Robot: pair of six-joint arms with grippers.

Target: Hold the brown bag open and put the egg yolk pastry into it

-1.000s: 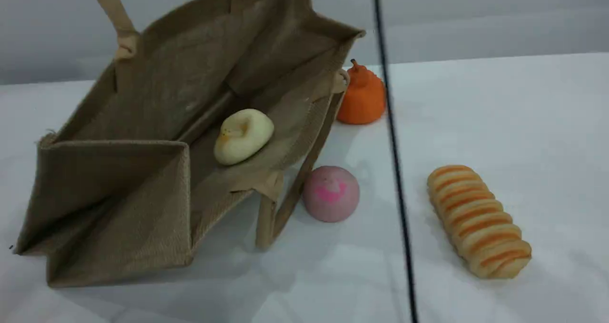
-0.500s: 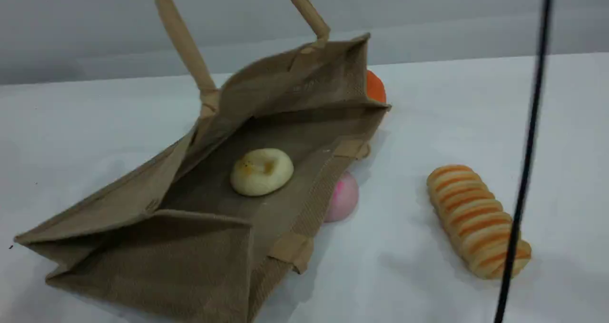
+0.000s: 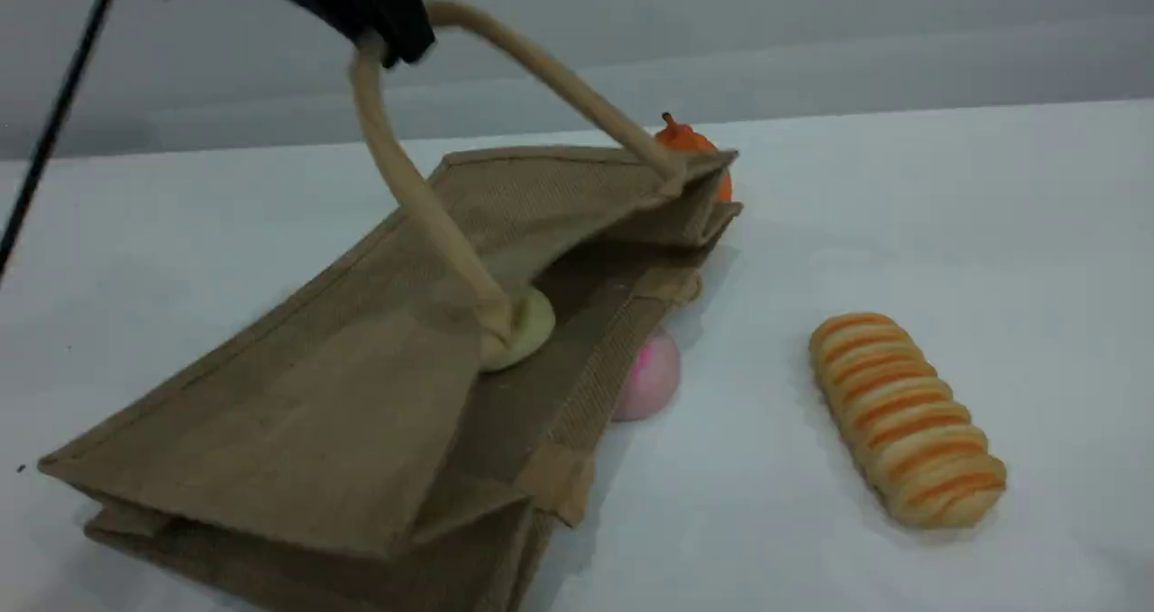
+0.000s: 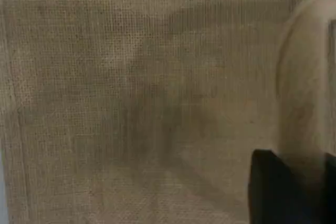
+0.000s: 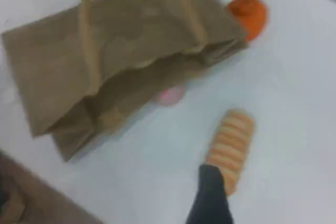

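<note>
The brown bag (image 3: pixel 297 414) lies slumped on its side on the table, mouth barely agape. My left gripper (image 3: pixel 374 17) sits at its upper handle (image 3: pixel 559 76) (clamped or letting go, I cannot tell); my right hangs open, empty. The egg yolk pastry (image 3: pixel 530 328) rests inside, so the job looks essentially done.

A long soft bread loaf with orange stripes (image 3: pixel 907 419) lies on the white worktop (image 3: pixel 947 233) at the right, angled from far-left to near-right. A round pink bun with a brighter pink mark (image 3: pixel 647 376) sits left of it, partly hidden. Farther back stands a small orange pumpkin-shaped toy with a stem (image 3: pixel 690 141), mostly hidden. A thin black cable (image 3: pixel 56 116) slants across the upper left corner.
</note>
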